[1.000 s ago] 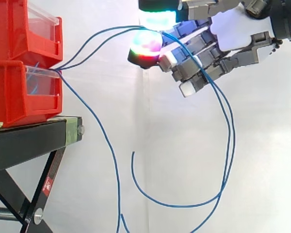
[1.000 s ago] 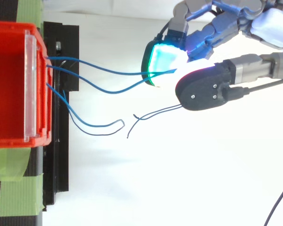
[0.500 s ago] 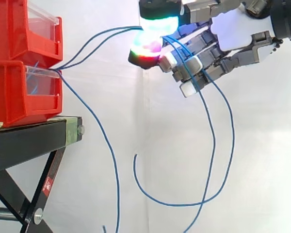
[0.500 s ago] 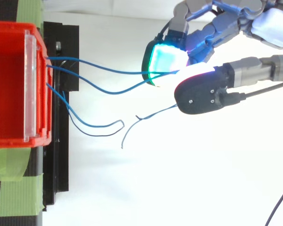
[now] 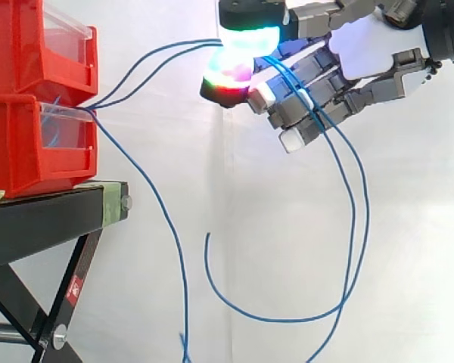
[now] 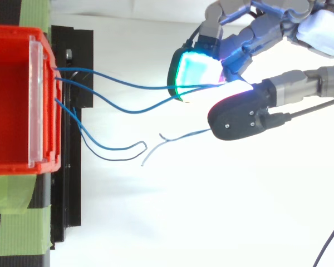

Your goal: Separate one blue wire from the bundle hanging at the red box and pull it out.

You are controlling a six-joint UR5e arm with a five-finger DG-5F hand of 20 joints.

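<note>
The hand has a smooth white shell over its palm, tinged violet at the edge, and fingers built of blocky grey metal segments with darker joints between them. Its pads are thick and rounded. One glows cyan and green, another shows red, green and magenta over a black base, and the smaller ones on the other fingers are plain white. From above, the back of one tip is a rounded black housing with small screws. The wrist is dark grey.
</note>
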